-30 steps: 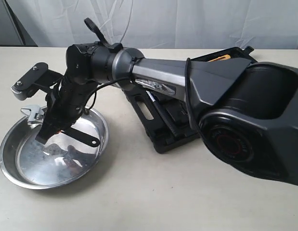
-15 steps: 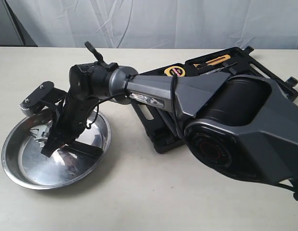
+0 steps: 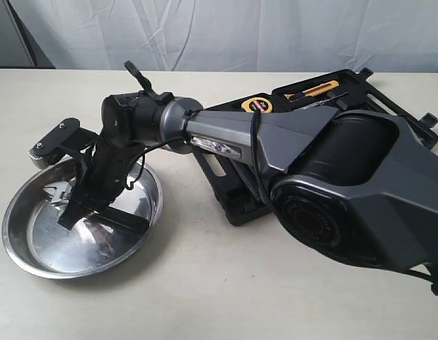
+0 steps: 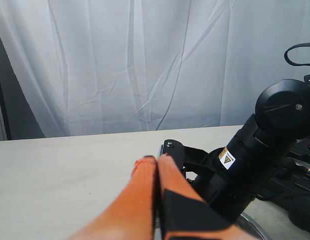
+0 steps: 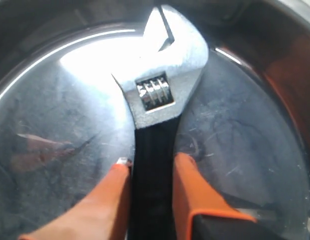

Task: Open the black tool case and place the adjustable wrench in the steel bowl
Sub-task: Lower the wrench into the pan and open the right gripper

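Note:
The steel bowl [image 3: 49,249] sits at the left of the table. My right arm reaches across into it. My right gripper [image 3: 76,210] [image 5: 151,164] is shut on the black handle of the adjustable wrench [image 5: 159,90], whose silver head [image 3: 56,195] lies low against the bowl's shiny inner floor [image 5: 59,115]. The black tool case [image 3: 233,202] lies open behind the arm, partly hidden by it. In the left wrist view my left gripper [image 4: 157,160] has its orange fingers pressed together on nothing; it does not show in the exterior view.
A yellow tape measure [image 3: 257,105] and an orange utility knife [image 3: 314,91] sit in the case's slots. The right arm's large base [image 3: 360,205] fills the right of the exterior view. A white curtain hangs behind the table.
The right gripper has come down with the wrench, from above the bowl's rim to inside the bowl. The bowl has shifted slightly.

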{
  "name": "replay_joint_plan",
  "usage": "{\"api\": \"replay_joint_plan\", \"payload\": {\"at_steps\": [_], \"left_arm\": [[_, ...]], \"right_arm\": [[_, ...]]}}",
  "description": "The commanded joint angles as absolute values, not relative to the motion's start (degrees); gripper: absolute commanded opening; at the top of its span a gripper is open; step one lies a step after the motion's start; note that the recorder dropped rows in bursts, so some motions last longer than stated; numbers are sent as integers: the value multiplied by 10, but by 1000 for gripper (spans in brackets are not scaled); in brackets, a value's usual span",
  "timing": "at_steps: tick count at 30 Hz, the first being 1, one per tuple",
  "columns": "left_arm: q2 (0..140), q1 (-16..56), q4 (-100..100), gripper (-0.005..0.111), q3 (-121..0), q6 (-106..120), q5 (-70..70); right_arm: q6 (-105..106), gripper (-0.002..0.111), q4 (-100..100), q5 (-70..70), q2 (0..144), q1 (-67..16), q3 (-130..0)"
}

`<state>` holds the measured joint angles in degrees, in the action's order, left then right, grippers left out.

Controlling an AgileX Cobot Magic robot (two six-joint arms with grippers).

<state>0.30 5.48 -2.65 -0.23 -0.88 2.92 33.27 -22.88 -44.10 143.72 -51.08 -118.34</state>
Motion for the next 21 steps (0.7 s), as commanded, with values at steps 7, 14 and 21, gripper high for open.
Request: {"api": "replay_joint_plan", "payload": {"at_steps": [7,14,21], "left_arm": [[0,59,-26,0,0,-9,28],[0,59,-26,0,0,-9,28],[0,59,-26,0,0,-9,28]], "right_arm": [[329,49,-230,-465,1414,-507,-1187],[327,5,-230,-538,1357,-506,-1187],[319,-1,-217,-643,1268,-488,-1187]]}}
